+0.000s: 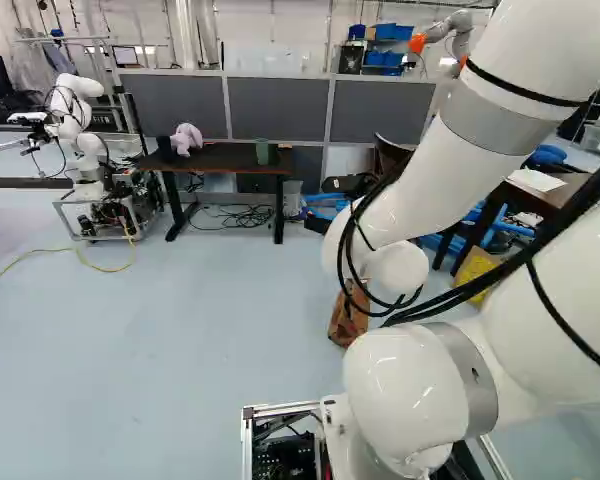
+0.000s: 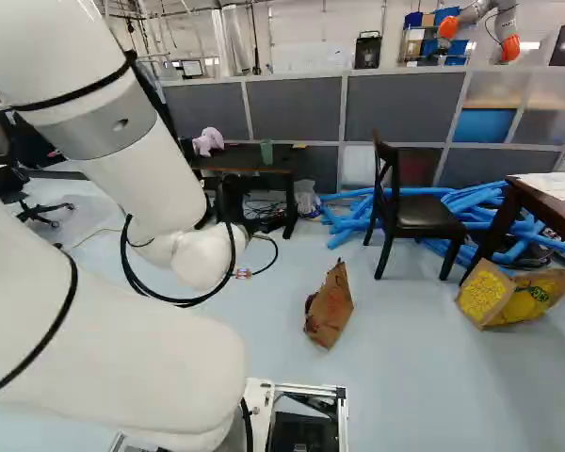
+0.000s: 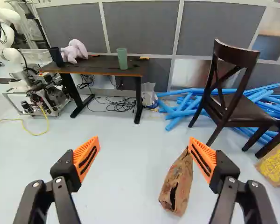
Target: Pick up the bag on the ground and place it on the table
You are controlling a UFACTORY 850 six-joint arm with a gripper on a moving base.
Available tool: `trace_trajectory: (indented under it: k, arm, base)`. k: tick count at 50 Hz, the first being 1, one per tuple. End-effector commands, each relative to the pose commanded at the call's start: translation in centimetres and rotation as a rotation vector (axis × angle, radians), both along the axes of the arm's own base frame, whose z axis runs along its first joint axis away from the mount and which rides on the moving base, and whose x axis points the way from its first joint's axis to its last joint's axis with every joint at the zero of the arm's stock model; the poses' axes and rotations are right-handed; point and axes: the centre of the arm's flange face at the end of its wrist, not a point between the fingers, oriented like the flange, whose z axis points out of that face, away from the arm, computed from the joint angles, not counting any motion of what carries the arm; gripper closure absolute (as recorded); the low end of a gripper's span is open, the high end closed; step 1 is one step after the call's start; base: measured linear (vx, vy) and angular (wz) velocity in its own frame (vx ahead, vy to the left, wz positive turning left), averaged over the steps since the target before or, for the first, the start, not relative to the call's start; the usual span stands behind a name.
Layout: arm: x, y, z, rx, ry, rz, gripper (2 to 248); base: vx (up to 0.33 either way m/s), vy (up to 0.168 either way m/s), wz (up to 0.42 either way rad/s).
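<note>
The pincer (image 3: pixel 144 138) is spread wide; the brown bag (image 3: pixel 176 186) sits on the floor (image 3: pixel 121 196), nearer than the far desk (image 3: pixel 100 71) and right of it. Descending off-centre could shove the bag away.

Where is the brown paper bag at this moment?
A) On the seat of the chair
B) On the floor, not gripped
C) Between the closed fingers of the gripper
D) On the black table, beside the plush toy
B: the bag stands on the floor, and the gripper is open, with nothing held in it.
</note>
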Motion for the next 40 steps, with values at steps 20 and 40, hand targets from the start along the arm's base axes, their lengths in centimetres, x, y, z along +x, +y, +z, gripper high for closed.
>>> trace_trajectory:
  k: [20,40]
  arm:
    - [1.1,0.0,0.2,0.000,0.005,0.000,3]
    - [3.6,-0.6,0.3,0.002,0.023,-0.023,3]
  base:
    - [0.149,0.001,-0.016]
    - [-0.003,-0.001,-0.001]
